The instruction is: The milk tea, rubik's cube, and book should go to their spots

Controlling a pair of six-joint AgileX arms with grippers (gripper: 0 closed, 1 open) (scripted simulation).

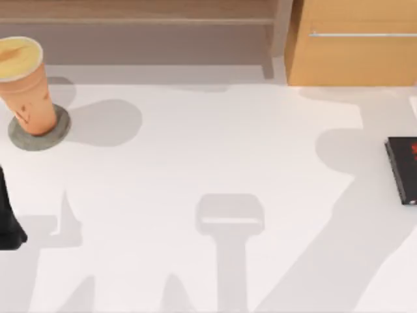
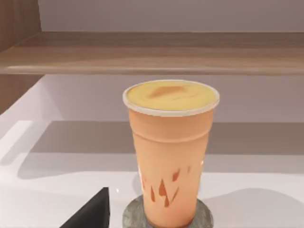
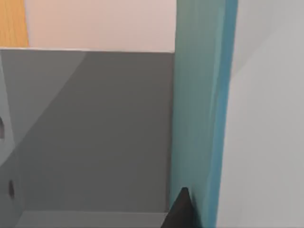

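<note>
A white worktop (image 1: 215, 163) runs back to a wooden shelf (image 1: 137, 19) and cabinet (image 1: 352, 42). Just ahead of the left pincer (image 2: 92, 213), whose grip I cannot tell, the milk tea (image 1: 27, 85) stands upright on a grey coaster (image 1: 55, 134), seemingly placed. The right pincer (image 3: 179, 209), grip likewise unclear, is against the upright teal book (image 3: 199, 109), probably mid-placement. A black book (image 1: 404, 169) lies far right of the coaster.

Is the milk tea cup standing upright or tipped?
Upright: the tall orange-tan milk tea cup stands on the round grey coaster, creamy top level.
</note>
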